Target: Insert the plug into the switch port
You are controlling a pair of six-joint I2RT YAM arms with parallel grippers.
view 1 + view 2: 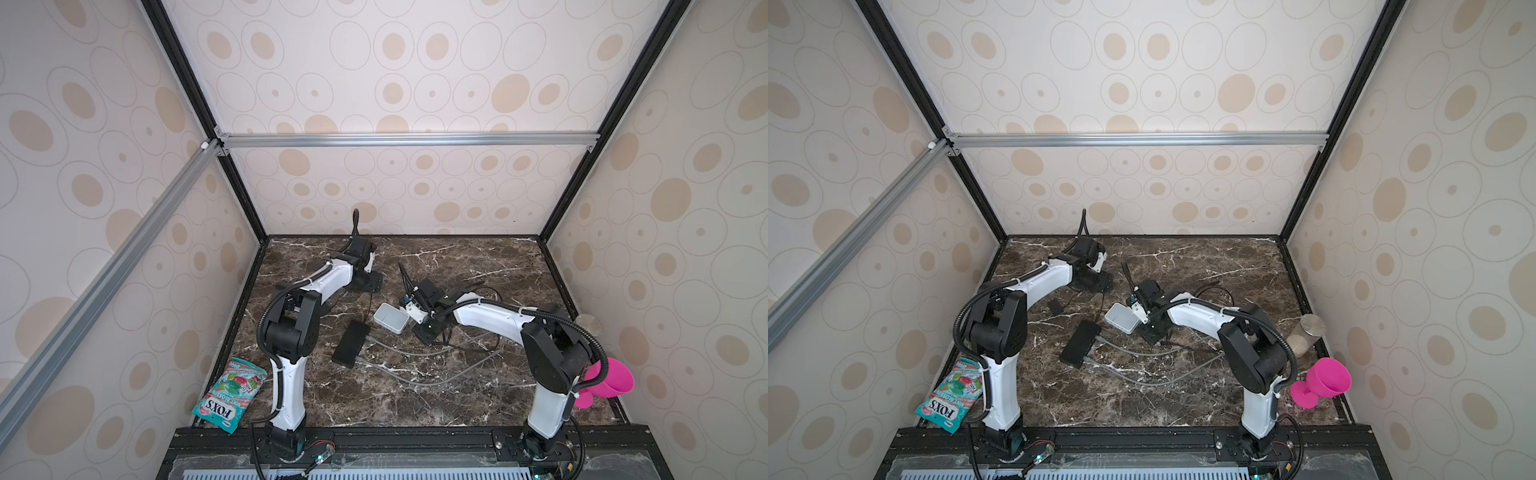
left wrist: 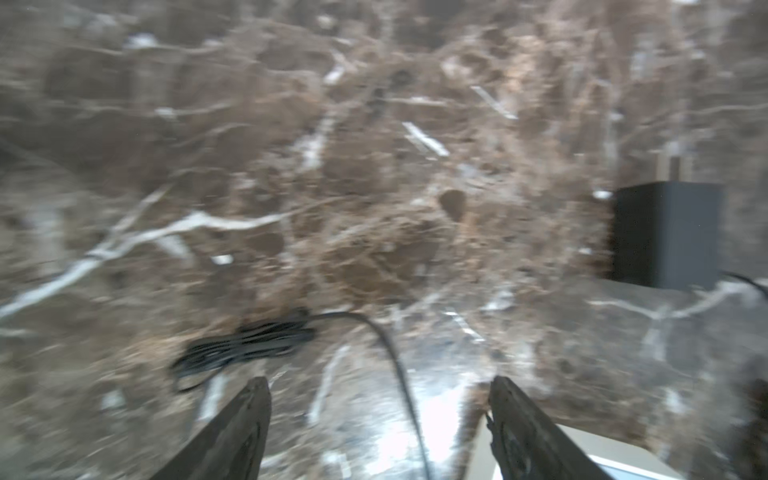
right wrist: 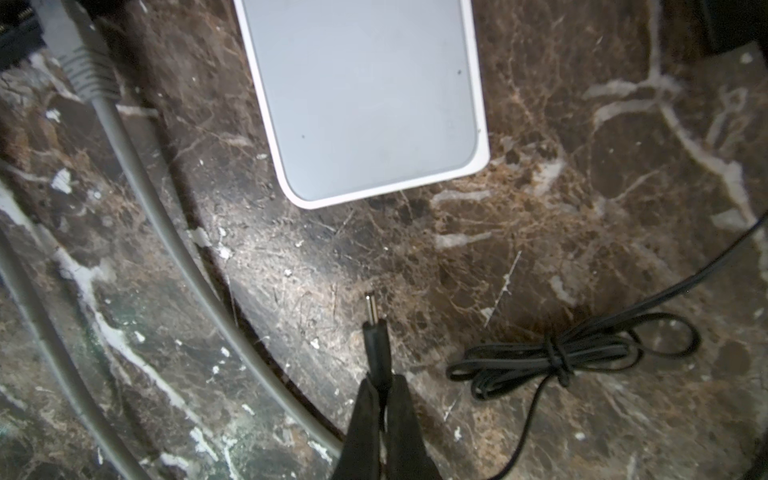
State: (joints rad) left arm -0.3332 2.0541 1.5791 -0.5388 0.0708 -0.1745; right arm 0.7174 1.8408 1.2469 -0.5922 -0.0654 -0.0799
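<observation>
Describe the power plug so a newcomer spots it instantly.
On the marble table, find the white box near the middle; the right gripper sits just beside it. The plug is the short black barrel with a metal tip pinched in its jaws, unlike the thick grey cables nearby.

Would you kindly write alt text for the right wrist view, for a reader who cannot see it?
The right end effector is shut on a black barrel plug, whose metal tip points toward a white box lying apart on the dark marble table. Grey cables curve past, and a tied bundle of black cord lies near the plug.
</observation>
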